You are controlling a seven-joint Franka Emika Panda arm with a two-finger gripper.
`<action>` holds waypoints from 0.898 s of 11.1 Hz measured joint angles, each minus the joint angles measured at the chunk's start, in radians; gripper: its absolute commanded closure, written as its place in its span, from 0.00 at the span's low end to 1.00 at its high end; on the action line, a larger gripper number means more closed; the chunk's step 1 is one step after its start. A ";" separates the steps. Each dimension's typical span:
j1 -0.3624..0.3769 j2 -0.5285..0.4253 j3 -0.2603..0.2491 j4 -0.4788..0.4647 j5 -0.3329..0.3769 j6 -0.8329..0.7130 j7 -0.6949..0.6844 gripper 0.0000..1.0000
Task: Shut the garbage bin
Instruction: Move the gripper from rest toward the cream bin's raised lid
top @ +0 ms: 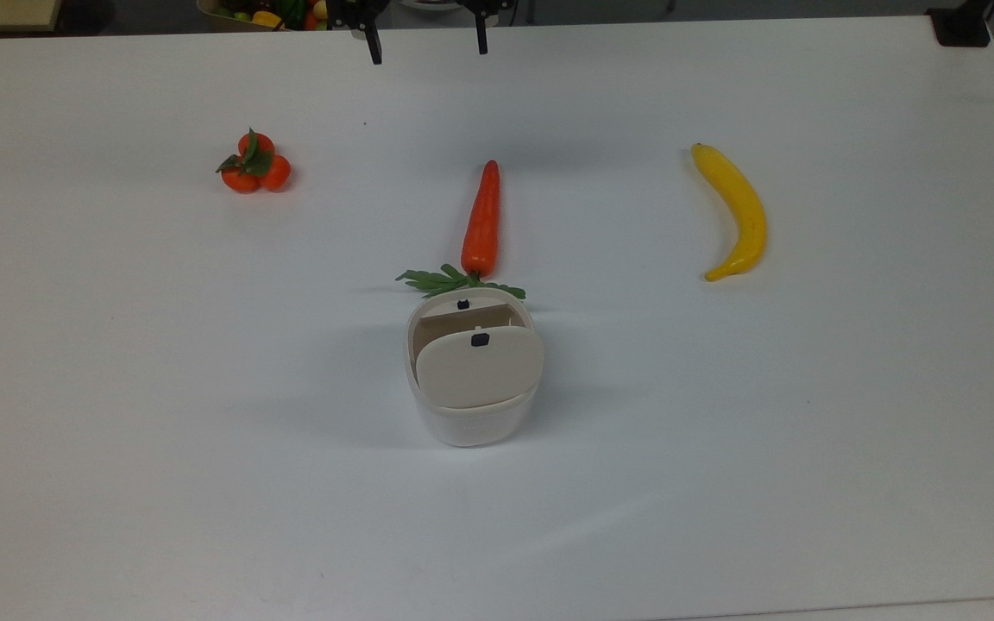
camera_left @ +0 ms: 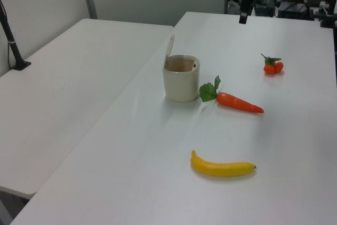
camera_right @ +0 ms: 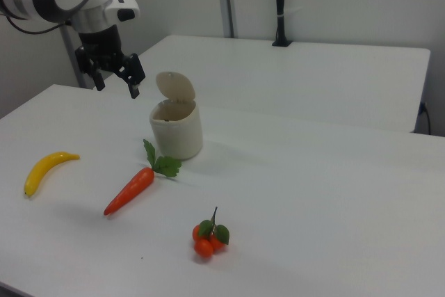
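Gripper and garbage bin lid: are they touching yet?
Apart. In the right view, the open gripper hangs to the right view's left of the raised lid of the garbage bin, with wall and table visible between them.

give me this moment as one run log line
hand: open, above table, apart from bin | bin: lid up, not closed | carrot: leaves beside bin

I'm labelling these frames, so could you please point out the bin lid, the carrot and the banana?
bin lid (top: 480,369), top view, middle of its flat beige face
carrot (top: 481,220), top view, middle of the orange root
banana (camera_left: 224,168), left view, middle of its body
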State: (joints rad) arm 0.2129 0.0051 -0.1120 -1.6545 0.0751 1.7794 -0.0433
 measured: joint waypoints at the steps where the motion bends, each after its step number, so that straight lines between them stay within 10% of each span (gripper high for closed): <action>1: 0.000 0.000 0.000 0.000 0.001 0.000 -0.004 0.50; 5: 0.000 0.001 0.000 0.000 0.042 0.017 -0.034 1.00; 10: 0.000 0.010 0.000 0.000 0.068 0.048 -0.034 1.00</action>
State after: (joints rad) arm 0.2132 0.0147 -0.1120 -1.6545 0.1429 1.8273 -0.0776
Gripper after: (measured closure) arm 0.996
